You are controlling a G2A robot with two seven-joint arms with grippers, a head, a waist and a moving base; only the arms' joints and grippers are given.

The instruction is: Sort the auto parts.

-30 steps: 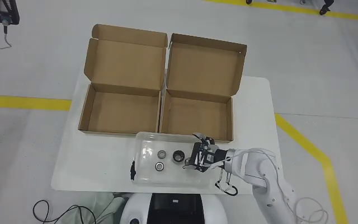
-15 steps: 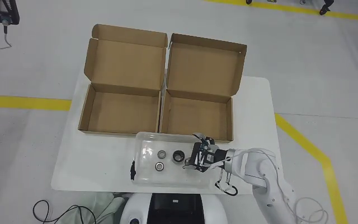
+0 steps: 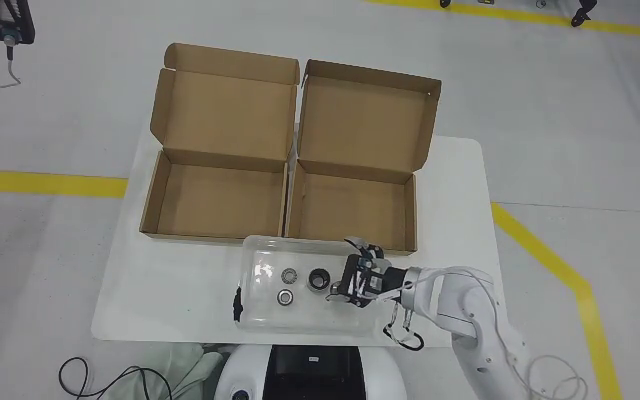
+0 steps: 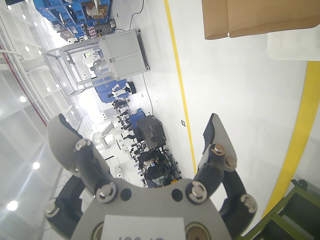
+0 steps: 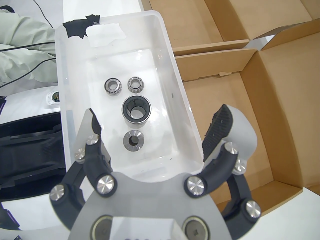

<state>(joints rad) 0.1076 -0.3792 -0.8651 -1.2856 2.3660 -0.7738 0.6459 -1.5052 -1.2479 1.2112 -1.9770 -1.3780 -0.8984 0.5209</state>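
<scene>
While spread, pincer (image 5: 157,114) over labelled bin (image 5: 140,33)

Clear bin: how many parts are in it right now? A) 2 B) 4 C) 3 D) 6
B: the right wrist view shows four parts in the clear bin: a small bearing, a second small bearing, a large black-lined ring and a steel collar.
</scene>
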